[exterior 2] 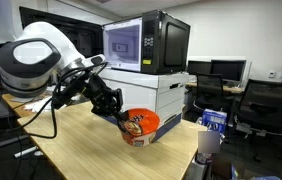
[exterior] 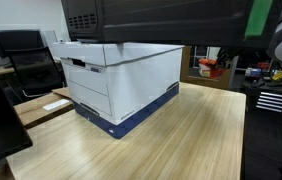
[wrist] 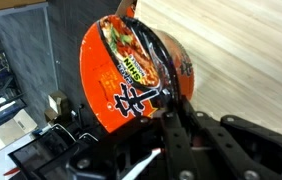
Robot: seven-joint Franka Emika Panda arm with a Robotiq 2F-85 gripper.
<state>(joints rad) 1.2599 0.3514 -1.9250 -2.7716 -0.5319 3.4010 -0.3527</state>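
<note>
Noodle bowl [exterior 2: 141,126]: round, orange wall, black characters on the side, noodle photo on the lid. It's at the table [exterior 2: 76,150] corner, just beside the white box [exterior 2: 167,100] under the microwave [exterior 2: 146,42]. Gripper [exterior 2: 123,118] is clamped on its rim, fingers [wrist: 167,82] pinching one edge. The base is clear of the table. In an exterior view the box [exterior: 121,85] hides the bowl entirely.

Glossy orange noodle bowl [wrist: 131,85], pale wood-grain table [exterior 2: 91,145], white cardboard box [exterior: 121,85], shiny black microwave [exterior 2: 146,42]
</note>
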